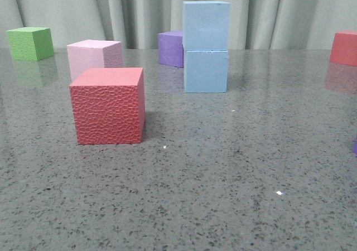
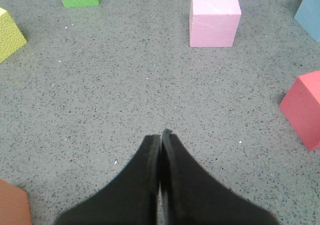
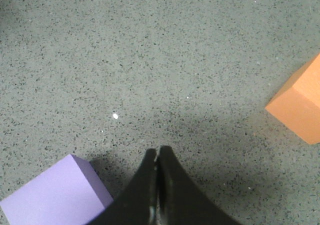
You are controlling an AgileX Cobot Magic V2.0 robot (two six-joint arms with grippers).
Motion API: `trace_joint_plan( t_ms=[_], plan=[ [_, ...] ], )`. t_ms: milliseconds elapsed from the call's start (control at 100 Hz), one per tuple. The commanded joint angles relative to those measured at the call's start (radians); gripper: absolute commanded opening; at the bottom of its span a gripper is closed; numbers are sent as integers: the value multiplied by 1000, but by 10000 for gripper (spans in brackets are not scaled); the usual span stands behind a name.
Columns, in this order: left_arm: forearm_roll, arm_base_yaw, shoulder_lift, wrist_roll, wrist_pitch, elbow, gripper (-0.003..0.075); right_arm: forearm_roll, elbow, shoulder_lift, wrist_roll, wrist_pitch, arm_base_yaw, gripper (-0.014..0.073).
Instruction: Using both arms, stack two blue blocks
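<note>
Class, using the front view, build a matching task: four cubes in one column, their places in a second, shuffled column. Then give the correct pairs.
Cubes:
1. upper blue block
2. green cube
3. textured red cube
4. purple cube

Places:
A. far left, near the curtain
B. nearest the camera
C. resting on the lower blue block
D. behind and left of the blue stack

Pairs: 1-C, 2-A, 3-B, 4-D
</note>
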Motion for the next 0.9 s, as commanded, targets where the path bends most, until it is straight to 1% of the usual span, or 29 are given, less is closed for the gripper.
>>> trace_joint_plan(
  t_ms=[0,80,220,360,400,500,550,650,700,890],
  plan=[
    [-29,-3,-2,-2,-91,-25,-19,-13,-24,-9,-6,-62,-7,-123],
    [-17,-21,-2,-2,-103,-25,-19,-13,-24,-9,-6,-62,-7,-123],
    [10,-70,-10,-2,-176,-16,-19,-13,-24,-9,-6,-62,-7,-123],
    [14,-122,-70,-2,-384,81,-19,-13,-24,-9,-6,-62,-7,-123],
    [14,-134,-101,-2,-466,134,-19,-13,-24,-9,-6,-62,-7,-123],
    [23,-159,-167,-5,-599,247,-19,-13,-24,-9,-6,-62,-7,-123],
    [53,-167,-211,-40,-650,317,-19,-13,-24,-9,-6,-62,-7,-123],
    [196,-179,-289,-218,-720,431,-19,-13,-24,-9,-6,-62,-7,-123],
    [233,-179,-328,-274,-742,483,-19,-13,-24,-9,-6,-62,-7,-123],
    [274,-179,-463,-297,-757,622,-19,-13,-24,-9,-6,-62,-7,-123]
  ],
)
